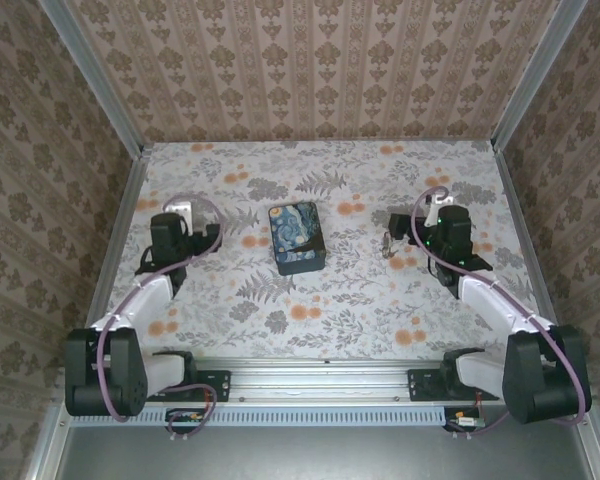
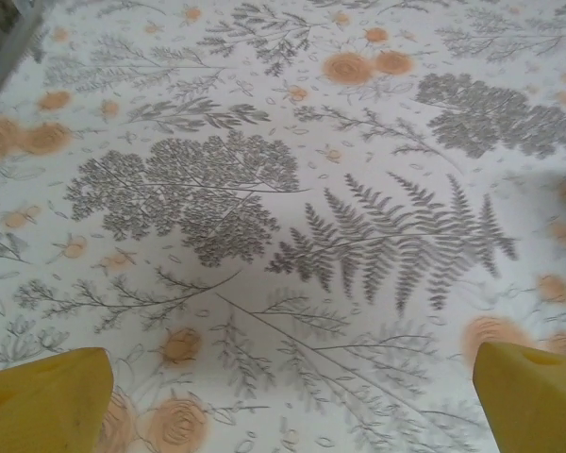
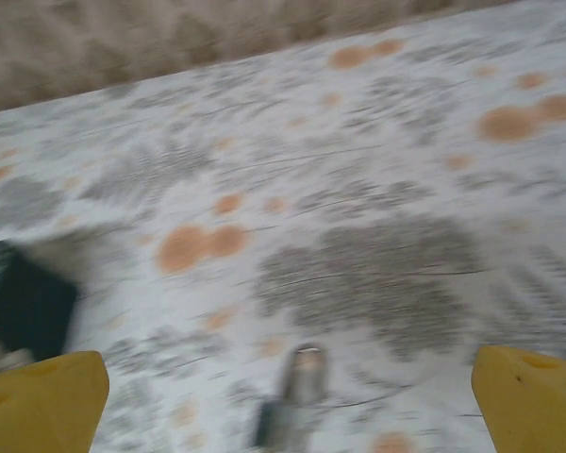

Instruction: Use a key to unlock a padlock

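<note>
Left tool (image 2: 288,401): yellow fingertips (image 2: 42,401) out in bottom corners of wrist view, spread wide, nothing in between but floral table (image 2: 264,189). Right tool (image 3: 288,404): also wide open, gripping nothing. Small metal item (image 3: 300,382) lies on table, bottom centre of right wrist view, between fingertips, touching neither. Padlock or key? Too blurry to tell, tbh. Dark blue tin (image 1: 298,238) sits mid-frame in top view, well apart from both tools.

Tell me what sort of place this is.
Likely a staged robot test booth, not a real room: wallpaper panels set in an aluminium frame, a floral cloth over the table, and a left arm and right arm bolted to a rail at the near edge.
</note>
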`<state>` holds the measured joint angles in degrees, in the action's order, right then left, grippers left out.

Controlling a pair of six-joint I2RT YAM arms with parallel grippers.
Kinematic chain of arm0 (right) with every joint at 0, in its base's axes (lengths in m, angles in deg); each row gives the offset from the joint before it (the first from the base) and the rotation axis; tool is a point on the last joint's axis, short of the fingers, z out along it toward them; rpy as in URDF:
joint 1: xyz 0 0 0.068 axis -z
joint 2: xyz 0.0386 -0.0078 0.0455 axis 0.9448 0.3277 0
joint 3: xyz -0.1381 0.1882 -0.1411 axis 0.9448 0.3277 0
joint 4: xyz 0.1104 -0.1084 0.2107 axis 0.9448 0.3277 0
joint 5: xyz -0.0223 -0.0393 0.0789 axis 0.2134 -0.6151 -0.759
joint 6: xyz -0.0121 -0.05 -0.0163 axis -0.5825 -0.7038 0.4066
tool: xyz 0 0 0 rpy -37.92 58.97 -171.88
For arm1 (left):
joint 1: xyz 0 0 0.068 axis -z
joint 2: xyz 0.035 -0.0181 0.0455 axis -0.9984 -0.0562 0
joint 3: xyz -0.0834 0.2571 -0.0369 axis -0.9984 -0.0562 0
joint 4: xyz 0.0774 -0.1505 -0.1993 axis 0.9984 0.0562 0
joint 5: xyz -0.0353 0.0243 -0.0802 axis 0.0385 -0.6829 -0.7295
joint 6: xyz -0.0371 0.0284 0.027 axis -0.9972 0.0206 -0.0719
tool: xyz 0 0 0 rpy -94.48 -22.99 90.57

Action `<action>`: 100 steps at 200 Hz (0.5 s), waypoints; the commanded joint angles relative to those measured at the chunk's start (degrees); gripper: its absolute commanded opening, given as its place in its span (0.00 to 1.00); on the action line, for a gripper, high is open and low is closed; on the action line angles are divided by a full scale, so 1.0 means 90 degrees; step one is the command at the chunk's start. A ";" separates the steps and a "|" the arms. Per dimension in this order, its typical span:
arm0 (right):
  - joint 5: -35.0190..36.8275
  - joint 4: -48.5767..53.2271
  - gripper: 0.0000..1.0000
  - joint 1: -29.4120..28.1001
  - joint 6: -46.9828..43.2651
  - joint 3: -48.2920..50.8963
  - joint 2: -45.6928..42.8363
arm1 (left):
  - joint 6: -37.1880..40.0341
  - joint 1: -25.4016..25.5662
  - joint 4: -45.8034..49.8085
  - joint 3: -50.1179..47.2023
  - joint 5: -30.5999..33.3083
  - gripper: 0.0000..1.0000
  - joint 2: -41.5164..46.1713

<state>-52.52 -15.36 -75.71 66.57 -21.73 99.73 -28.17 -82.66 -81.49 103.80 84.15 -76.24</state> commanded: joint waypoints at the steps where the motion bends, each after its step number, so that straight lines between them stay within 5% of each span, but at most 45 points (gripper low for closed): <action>1: 0.1114 -0.0719 1.00 0.0051 -0.1102 0.0420 0.0242 | 0.1021 -0.0089 -0.2609 -0.0874 0.0357 1.00 -0.0320; 31: 0.0828 -0.2911 1.00 0.0157 -0.1604 0.1171 0.0867 | 0.0638 -0.0601 -0.4298 -0.1171 -0.0411 1.00 -0.1314; 49: 0.0524 -0.3983 1.00 0.0293 -0.1372 0.1325 0.1577 | 0.0747 -0.0544 -0.5872 -0.1334 -0.0251 1.00 -0.2465; 63: 0.0601 -0.5378 1.00 0.0279 -0.1360 0.1483 0.2490 | 0.0725 -0.0518 -0.4468 -0.0956 -0.0327 1.00 -0.2104; 76: 0.0459 -0.4072 1.00 0.0370 -0.1303 0.1159 0.2117 | 0.0878 -0.0301 -0.4353 -0.0779 0.0205 1.00 -0.2225; 100: 0.0452 -0.3965 1.00 0.0391 -0.1254 0.1023 0.2219 | 0.0966 0.0083 -0.4904 -0.1047 0.1092 1.00 -0.2224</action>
<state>-47.25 -48.52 -72.72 55.56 -10.06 120.56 -21.57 -84.67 -119.54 94.57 86.34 -96.69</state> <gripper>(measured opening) 0.999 0.997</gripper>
